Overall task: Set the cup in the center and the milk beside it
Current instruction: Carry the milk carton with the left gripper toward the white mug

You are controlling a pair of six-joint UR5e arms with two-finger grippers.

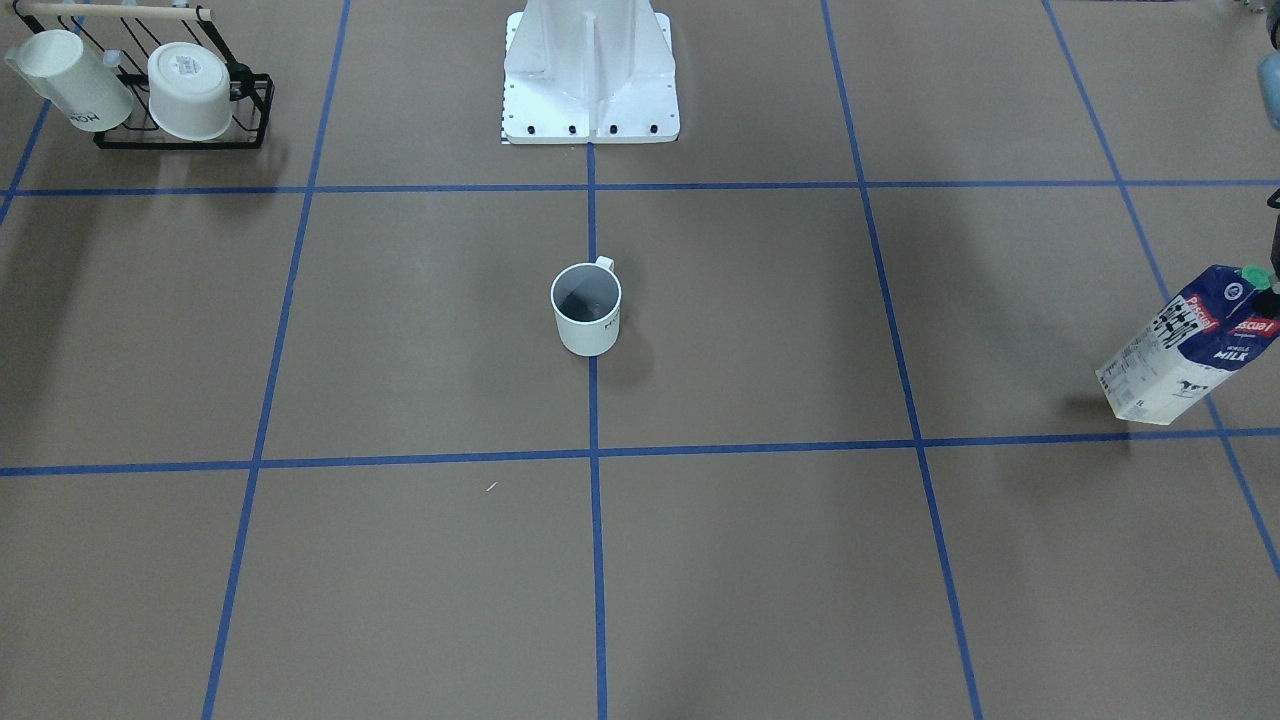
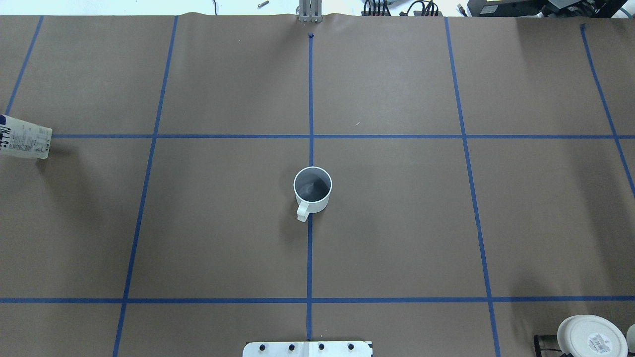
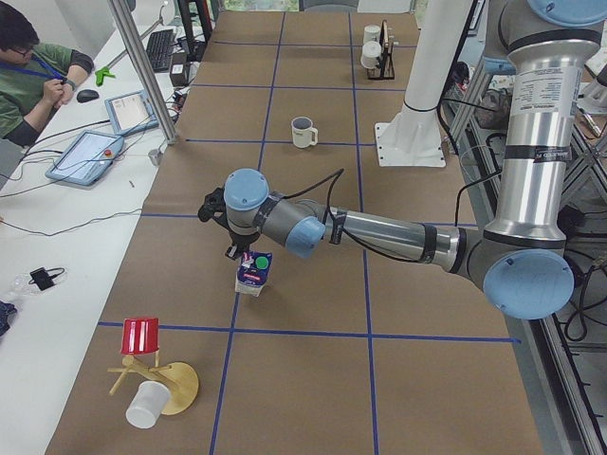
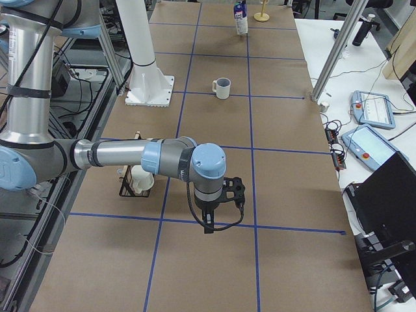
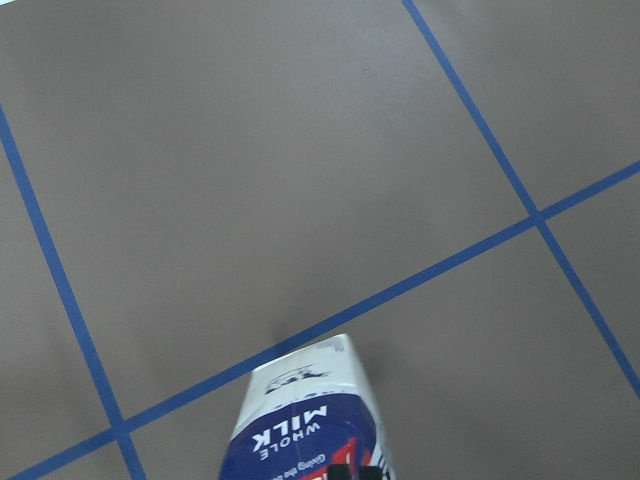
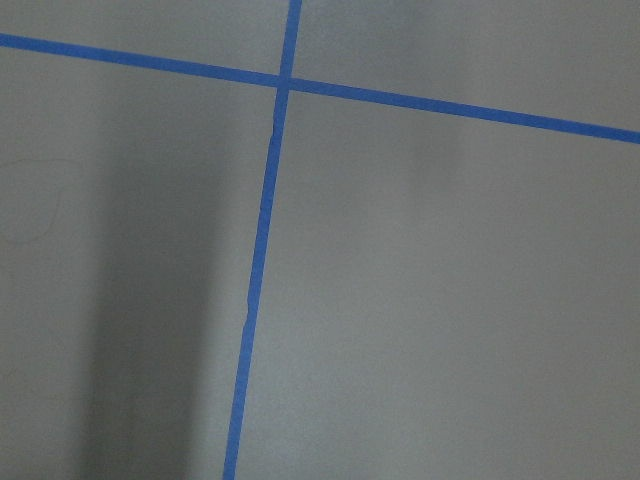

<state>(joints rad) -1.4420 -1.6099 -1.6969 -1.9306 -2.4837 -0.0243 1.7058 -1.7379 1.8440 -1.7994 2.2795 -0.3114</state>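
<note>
The cup (image 1: 587,310) is a small white mug with a grey inside. It stands upright on the centre tape line, also in the overhead view (image 2: 312,188). The milk carton (image 1: 1190,345), white and dark blue with a green cap, is far out on my left side, at the overhead view's left edge (image 2: 22,141). My left gripper (image 3: 237,248) sits at the carton's top and is shut on it. The left wrist view looks down the carton (image 5: 315,420). My right gripper (image 4: 218,208) hangs above bare table near the rack. I cannot tell if it is open or shut.
A black wire rack (image 1: 250,110) holds a "HOH" mug (image 1: 70,80) and a wider white cup (image 1: 190,90) at my near right. The white robot base (image 1: 590,80) stands behind the cup. A red cup (image 3: 140,336) and a wooden stand (image 3: 171,384) lie beyond the carton.
</note>
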